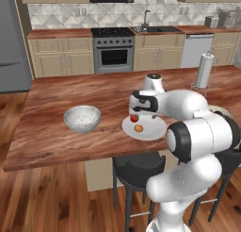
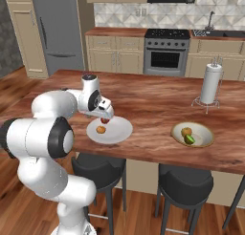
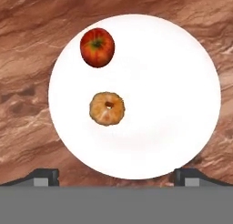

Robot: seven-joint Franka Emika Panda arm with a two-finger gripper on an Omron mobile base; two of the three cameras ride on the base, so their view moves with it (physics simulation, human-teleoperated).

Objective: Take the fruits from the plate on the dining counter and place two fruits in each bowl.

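My jaws (image 3: 116, 176) hang spread wide above the white plate (image 3: 182, 104), pinching nothing; in the hand view my two dark tips sit far apart at the bottom, one at each side of the plate's rim. In the left base view my hand (image 1: 143, 103) sits over the plate (image 1: 153, 129), and from the right base view it (image 2: 103, 110) hovers just above the plate's (image 2: 119, 129) far left part.

Two fruits lie on the plate. The red fruit (image 3: 97, 47) rests near the rim, and the orange fruit (image 3: 107, 109) lies beside it, nearer the plate's middle; they are close but apart. From the left base view the red fruit (image 1: 134, 118) shows just under my hand, with the orange fruit (image 1: 138, 128) nearer the front edge. From the right base view the red fruit (image 2: 104, 120) is partly hidden by my hand, and the orange fruit (image 2: 101, 129) lies clear.

The plate sits on the reddish-brown bench (image 2: 153, 102), close to its near edge. To the right, the shallow beige bowl (image 2: 203, 138) holds the yellow-green fruit (image 2: 186, 132) and the bright green fruit (image 2: 190, 139), touching each other. To the left of the plate stands the deep grey-white bowl (image 1: 82, 119), well apart from it. A paper towel holder (image 2: 210, 83) stands upright farther back on the right. Dark stools (image 2: 98, 167) stand under the bench's near edge.
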